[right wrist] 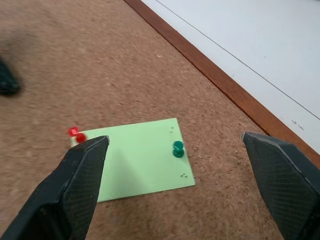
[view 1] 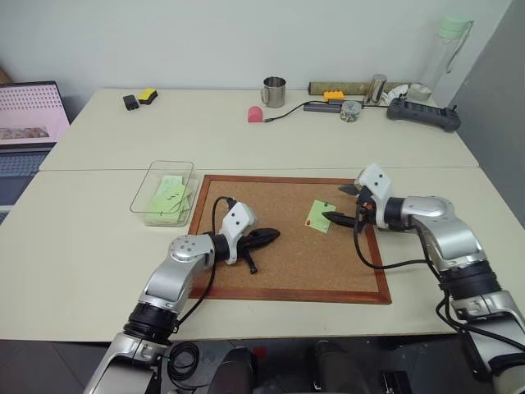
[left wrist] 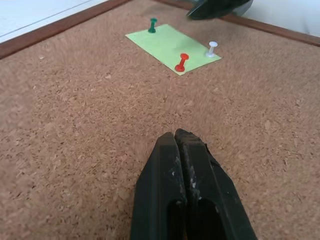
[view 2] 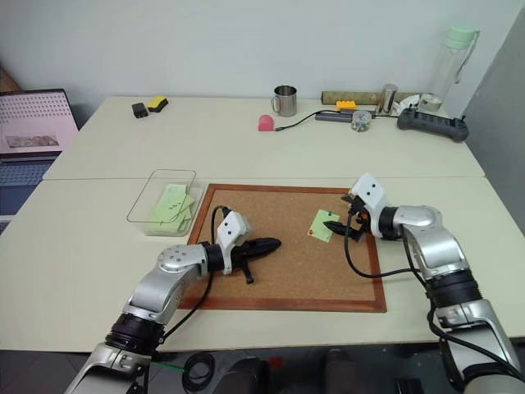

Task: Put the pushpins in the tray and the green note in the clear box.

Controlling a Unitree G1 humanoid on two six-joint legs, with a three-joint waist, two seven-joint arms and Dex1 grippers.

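Cork board (view 1: 287,246) flat on table (view 1: 82,246), wood-framed, centre of scene. Clear box (view 1: 146,190) just left of board's far-left corner, holds several light-green notes (view 1: 168,197). Metal mug (view 1: 274,92) far on table, contents not visible. Green note (view 1: 320,216) pinned on board's right part. Left gripper (left wrist: 181,145) low over board's middle, fingers pressed together, holding nothing. Right gripper (right wrist: 175,165) right beside note, fingers spread wide, straddling it, empty. Green pushpin (right wrist: 177,149), red pushpin (left wrist: 181,62), pale pin (left wrist: 212,48) stuck in note.
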